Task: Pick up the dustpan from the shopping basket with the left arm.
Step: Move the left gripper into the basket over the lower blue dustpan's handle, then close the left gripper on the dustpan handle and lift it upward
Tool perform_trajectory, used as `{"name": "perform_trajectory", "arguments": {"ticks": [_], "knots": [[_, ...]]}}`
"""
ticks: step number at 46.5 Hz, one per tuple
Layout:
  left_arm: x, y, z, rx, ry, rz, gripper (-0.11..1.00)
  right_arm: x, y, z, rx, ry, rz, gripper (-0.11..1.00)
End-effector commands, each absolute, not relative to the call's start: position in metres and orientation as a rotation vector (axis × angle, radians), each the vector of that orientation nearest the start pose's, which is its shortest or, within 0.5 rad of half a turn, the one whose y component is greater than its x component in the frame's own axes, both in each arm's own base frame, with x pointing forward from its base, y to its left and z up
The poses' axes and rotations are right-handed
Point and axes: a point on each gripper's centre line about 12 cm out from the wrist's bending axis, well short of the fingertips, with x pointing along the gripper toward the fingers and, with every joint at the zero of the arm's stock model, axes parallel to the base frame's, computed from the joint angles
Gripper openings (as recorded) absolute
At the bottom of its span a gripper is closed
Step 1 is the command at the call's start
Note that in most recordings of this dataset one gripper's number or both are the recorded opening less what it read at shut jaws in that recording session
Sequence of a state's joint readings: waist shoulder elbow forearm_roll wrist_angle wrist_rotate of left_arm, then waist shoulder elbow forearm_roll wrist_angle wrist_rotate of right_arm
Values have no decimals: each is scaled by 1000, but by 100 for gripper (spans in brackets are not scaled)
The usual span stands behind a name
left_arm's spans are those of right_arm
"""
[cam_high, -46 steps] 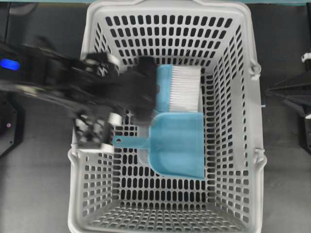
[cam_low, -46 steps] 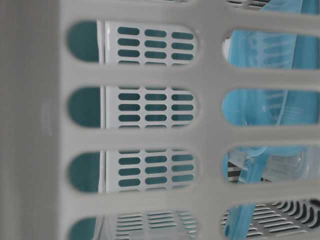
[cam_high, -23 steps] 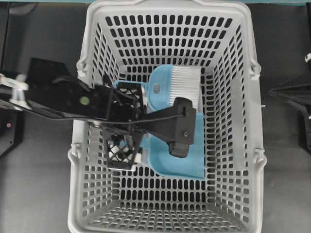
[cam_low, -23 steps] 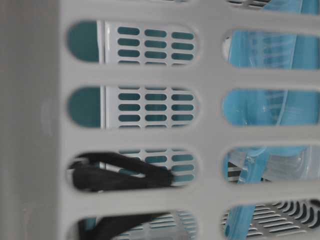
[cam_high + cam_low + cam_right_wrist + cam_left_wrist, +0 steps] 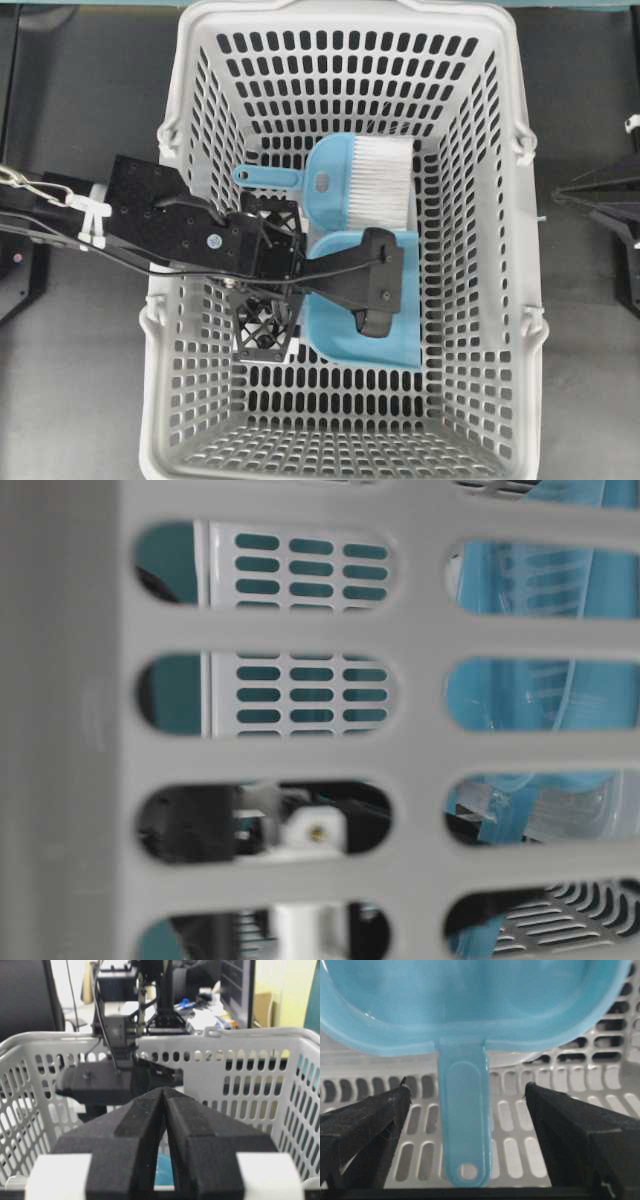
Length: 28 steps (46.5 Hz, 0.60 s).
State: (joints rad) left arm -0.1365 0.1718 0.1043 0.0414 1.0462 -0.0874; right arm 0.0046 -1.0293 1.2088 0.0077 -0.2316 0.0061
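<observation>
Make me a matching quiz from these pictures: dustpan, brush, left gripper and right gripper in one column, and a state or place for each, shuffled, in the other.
Column one:
1. dustpan
2. brush
3. left gripper
4. right gripper

Column two:
A. shut, outside the basket
B. open, its fingers either side of a thin handle
C. white bristles, lying nearest the basket's far wall in the overhead view
D. light blue pan, partly under a black arm

Pairs: 1-D, 2-C, 3-B, 4-A
</observation>
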Motion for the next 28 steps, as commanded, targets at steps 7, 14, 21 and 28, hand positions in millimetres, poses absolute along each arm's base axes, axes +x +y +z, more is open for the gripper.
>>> {"name": "perform_trajectory", "arguments": {"ticks": [7, 14, 21, 28], "knots": [[421, -54, 216, 51, 1308, -36, 88, 188, 1, 286, 18, -55, 4, 0], [422, -55, 222, 56, 1296, -42, 64, 188, 1, 285, 18, -52, 4, 0], [424, -54, 238, 56, 1255, -47, 29, 187, 1, 285, 18, -54, 6, 0], [425, -54, 263, 48, 1207, -48, 30, 187, 1, 285, 20, -54, 5, 0]]}}
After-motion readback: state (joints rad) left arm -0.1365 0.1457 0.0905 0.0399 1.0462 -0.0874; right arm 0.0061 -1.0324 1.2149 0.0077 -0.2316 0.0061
